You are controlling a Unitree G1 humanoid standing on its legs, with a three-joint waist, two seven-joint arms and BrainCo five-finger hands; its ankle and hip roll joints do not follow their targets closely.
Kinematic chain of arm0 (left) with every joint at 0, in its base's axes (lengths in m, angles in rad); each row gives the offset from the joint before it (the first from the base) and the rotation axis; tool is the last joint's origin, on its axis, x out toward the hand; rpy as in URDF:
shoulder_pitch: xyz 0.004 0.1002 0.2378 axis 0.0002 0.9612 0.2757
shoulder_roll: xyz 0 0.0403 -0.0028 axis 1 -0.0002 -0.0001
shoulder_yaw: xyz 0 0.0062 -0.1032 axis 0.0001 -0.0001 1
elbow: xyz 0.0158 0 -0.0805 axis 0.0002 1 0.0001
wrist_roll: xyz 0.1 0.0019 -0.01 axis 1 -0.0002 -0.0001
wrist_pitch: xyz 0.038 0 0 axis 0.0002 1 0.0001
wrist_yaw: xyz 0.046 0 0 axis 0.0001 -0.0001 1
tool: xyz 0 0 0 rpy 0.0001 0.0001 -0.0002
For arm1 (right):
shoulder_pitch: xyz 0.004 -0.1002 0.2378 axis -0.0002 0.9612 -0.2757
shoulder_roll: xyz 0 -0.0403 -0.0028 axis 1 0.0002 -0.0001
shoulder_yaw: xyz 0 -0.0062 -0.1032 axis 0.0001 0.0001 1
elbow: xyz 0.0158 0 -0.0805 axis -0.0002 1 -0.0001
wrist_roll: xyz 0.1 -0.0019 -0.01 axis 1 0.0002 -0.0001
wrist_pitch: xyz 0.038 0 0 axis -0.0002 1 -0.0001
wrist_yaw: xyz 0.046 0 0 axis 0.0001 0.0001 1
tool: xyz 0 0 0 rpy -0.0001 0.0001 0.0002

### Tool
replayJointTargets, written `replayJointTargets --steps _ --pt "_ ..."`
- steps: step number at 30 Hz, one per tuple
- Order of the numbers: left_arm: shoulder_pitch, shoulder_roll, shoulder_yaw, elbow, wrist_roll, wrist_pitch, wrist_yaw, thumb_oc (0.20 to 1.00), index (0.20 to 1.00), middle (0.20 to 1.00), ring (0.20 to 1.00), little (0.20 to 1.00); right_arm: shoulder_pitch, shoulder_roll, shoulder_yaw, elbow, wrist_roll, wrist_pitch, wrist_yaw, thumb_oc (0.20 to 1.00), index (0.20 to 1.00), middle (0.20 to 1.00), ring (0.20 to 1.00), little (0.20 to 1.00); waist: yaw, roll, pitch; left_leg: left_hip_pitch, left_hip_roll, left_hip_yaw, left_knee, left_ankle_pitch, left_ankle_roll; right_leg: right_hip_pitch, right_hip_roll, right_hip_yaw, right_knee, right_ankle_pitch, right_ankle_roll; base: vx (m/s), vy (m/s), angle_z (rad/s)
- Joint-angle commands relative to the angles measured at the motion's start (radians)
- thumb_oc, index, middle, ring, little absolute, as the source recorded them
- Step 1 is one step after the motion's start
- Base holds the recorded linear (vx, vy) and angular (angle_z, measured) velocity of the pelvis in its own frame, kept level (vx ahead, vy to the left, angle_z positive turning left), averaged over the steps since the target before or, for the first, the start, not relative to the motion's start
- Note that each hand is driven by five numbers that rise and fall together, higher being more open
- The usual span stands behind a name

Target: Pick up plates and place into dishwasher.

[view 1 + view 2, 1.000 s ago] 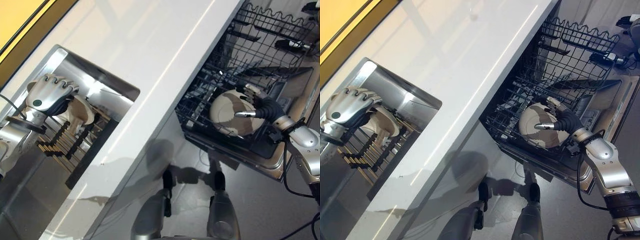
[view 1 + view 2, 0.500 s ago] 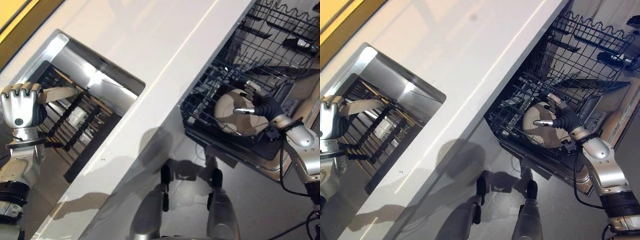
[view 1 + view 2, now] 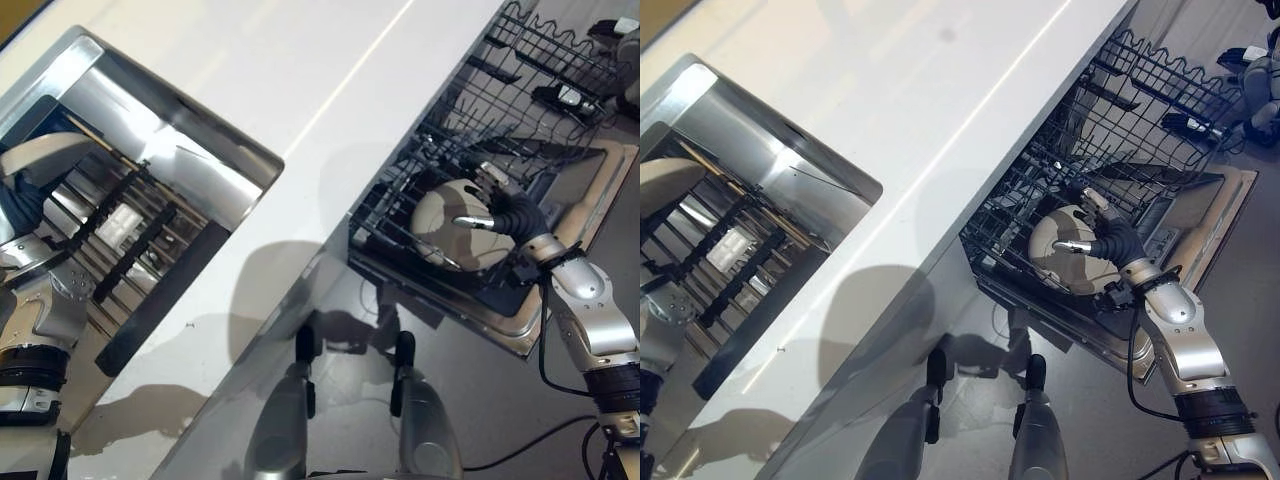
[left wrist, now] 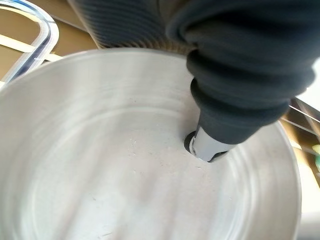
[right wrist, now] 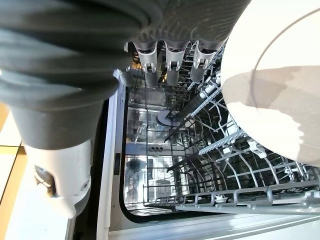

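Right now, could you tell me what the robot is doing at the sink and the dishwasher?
The robot is loading plates. Its right hand is at a cream plate in the dishwasher's lower rack, fingers open. Its left hand holds another plate over the sink, thumb pressed on the plate's face.

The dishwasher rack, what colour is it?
The rack is dark wire, nearly black, clearest in the right eye view.

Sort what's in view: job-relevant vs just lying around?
Job:
plate in the dishwasher rack
right hand at that plate
second plate against the left hand

Lying about:
sink with its dish rack
worktop
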Motion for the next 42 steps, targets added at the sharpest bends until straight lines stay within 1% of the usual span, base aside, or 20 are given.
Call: replayJointTargets --steps 1,3,7,10,12,14,17,19,23,25,26,27,30,32,36,42 --pt "-0.047 0.028 0.091 -0.021 -0.016 -0.060 0.058 0.200 0.200 0.200 0.200 0.200 0.044 0.037 -0.076 -0.111 -0.002 -0.085 -0.015 1.000 1.000 1.000 1.000 1.000 0.006 -0.035 -0.071 0.016 -0.041 -0.058 -0.018 -0.037 0.058 -0.002 -0.009 -0.042 0.073 -0.046 0.017 0.00 -0.100 -0.01" --pt "-0.039 0.028 0.105 -0.048 -0.025 -0.075 0.047 0.200 0.200 0.200 0.200 0.200 0.059 0.049 -0.082 -0.119 0.000 -0.092 -0.009 1.000 1.000 1.000 1.000 1.000 0.009 -0.040 -0.082 0.028 -0.038 -0.061 -0.027 -0.039 0.057 0.010 -0.007 -0.047 0.067 -0.048 0.018 0.00 -0.083 0.02" --pt "-0.008 0.024 0.146 -0.097 -0.052 -0.139 0.040 0.200 0.200 0.200 0.200 0.200 0.104 0.070 -0.098 -0.133 0.010 -0.108 0.005 1.000 1.000 1.000 1.000 1.000 0.017 -0.044 -0.120 0.068 -0.031 -0.065 -0.050 -0.043 0.056 0.057 -0.005 -0.061 0.050 -0.058 0.017 0.03 -0.089 0.01" --pt "0.039 -0.002 0.188 -0.159 -0.067 -0.192 0.041 0.200 0.200 0.200 0.200 0.200 0.138 0.092 -0.112 -0.148 0.008 -0.113 0.017 1.000 1.000 1.000 1.000 1.000 0.026 -0.040 -0.150 0.101 -0.030 -0.071 -0.068 -0.047 0.056 0.093 -0.007 -0.073 0.040 -0.063 0.018 0.03 -0.068 0.00" --pt "0.074 -0.022 0.222 -0.207 -0.081 -0.220 0.023 0.200 0.200 0.200 0.200 0.200 0.157 0.105 -0.119 -0.155 0.006 -0.110 0.023 1.000 1.000 1.000 1.000 1.000 0.032 -0.037 -0.173 0.125 -0.030 -0.076 -0.080 -0.049 0.056 0.121 -0.008 -0.081 0.030 -0.064 0.019 0.05 -0.088 0.01" --pt "0.112 -0.065 0.256 -0.264 -0.134 -0.295 -0.011 0.200 0.200 0.200 0.200 0.200 0.183 0.131 -0.126 -0.163 0.003 -0.113 0.030 1.000 1.000 1.000 1.000 1.000 0.040 -0.037 -0.207 0.156 -0.029 -0.086 -0.095 -0.053 0.056 0.157 -0.007 -0.087 0.020 -0.070 0.019 0.08 -0.121 0.01" --pt "0.152 -0.106 0.285 -0.326 -0.177 -0.351 -0.073 0.200 0.200 0.200 0.200 0.200 0.209 0.154 -0.130 -0.177 -0.003 -0.109 0.038 1.000 1.000 1.000 1.000 1.000 0.041 -0.035 -0.237 0.185 -0.028 -0.095 -0.108 -0.055 0.055 0.189 -0.003 -0.091 0.011 -0.075 0.019 0.06 -0.094 0.05" --pt "0.188 -0.165 0.294 -0.411 -0.258 -0.434 -0.195 0.200 0.200 0.200 0.200 0.200 0.233 0.181 -0.137 -0.192 -0.002 -0.100 0.048 1.000 1.000 1.000 1.000 1.000 0.048 -0.033 -0.279 0.216 -0.023 -0.105 -0.124 -0.055 0.050 0.225 0.002 -0.093 -0.002 -0.084 0.018 0.09 -0.123 0.07" --pt "0.226 -0.232 0.280 -0.532 -0.356 -0.503 -0.375 0.200 0.200 0.200 0.200 0.200 0.253 0.199 -0.140 -0.221 0.002 -0.099 0.063 1.000 1.000 1.000 1.000 1.000 0.056 -0.031 -0.333 0.252 -0.014 -0.115 -0.151 -0.049 0.042 0.274 0.013 -0.100 -0.028 -0.090 0.017 0.04 -0.134 0.12" --pt "0.233 -0.260 0.258 -0.568 -0.473 -0.542 -0.527 0.200 0.200 0.200 0.200 0.200 0.243 0.203 -0.134 -0.232 0.011 -0.120 0.068 1.000 1.000 1.000 1.000 1.000 0.061 -0.032 -0.351 0.266 -0.009 -0.119 -0.160 -0.047 0.038 0.296 0.019 -0.104 -0.041 -0.091 0.015 -0.02 -0.145 0.04" --pt "0.235 -0.269 0.237 -0.587 -0.486 -0.560 -0.581 0.200 0.200 0.200 0.200 0.200 0.232 0.200 -0.128 -0.244 0.017 -0.131 0.071 1.000 1.000 1.000 1.000 1.000 0.063 -0.032 -0.360 0.275 -0.007 -0.119 -0.165 -0.046 0.037 0.308 0.023 -0.106 -0.049 -0.092 0.014 -0.03 -0.142 0.02" --pt "0.238 -0.273 0.220 -0.601 -0.494 -0.570 -0.613 0.200 0.200 0.200 0.200 0.200 0.224 0.194 -0.125 -0.256 0.027 -0.140 0.073 1.000 1.000 1.000 1.000 1.000 0.066 -0.033 -0.366 0.280 -0.005 -0.120 -0.168 -0.045 0.035 0.319 0.026 -0.108 -0.057 -0.094 0.012 -0.03 -0.139 0.06" --pt "0.231 -0.291 0.163 -0.645 -0.577 -0.587 -0.775 0.200 0.200 0.200 0.200 0.200 0.179 0.174 -0.106 -0.293 0.054 -0.178 0.078 1.000 1.000 1.000 1.000 1.000 0.076 -0.031 -0.385 0.295 0.003 -0.119 -0.173 -0.042 0.027 0.352 0.035 -0.118 -0.081 -0.098 0.006 -0.05 -0.116 0.14" --pt "0.213 -0.295 0.123 -0.658 -0.605 -0.578 -0.846 0.200 0.200 0.200 0.200 0.200 0.133 0.165 -0.082 -0.309 0.071 -0.189 0.075 1.000 1.000 1.000 1.000 1.000 0.083 -0.029 -0.397 0.301 0.006 -0.118 -0.174 -0.039 0.022 0.366 0.040 -0.123 -0.090 -0.099 0.003 -0.06 -0.093 0.09" --pt "0.164 -0.308 0.043 -0.646 -0.671 -0.529 -0.937 0.200 0.200 0.200 0.200 0.200 0.026 0.168 -0.013 -0.341 0.081 -0.169 0.070 1.000 1.000 1.000 1.000 1.000 0.090 -0.027 -0.417 0.318 0.009 -0.120 -0.174 -0.034 0.017 0.394 0.048 -0.131 -0.100 -0.101 -0.007 -0.03 -0.089 0.01" --pt "0.132 -0.346 -0.041 -0.650 -0.705 -0.493 -1.002 0.200 0.200 0.200 0.200 0.200 -0.079 0.202 0.101 -0.374 0.092 -0.134 0.085 1.000 1.000 1.000 1.000 1.000 0.108 -0.027 -0.439 0.334 0.012 -0.131 -0.174 -0.027 0.009 0.428 0.055 -0.147 -0.114 -0.102 -0.018 -0.01 -0.062 0.07"
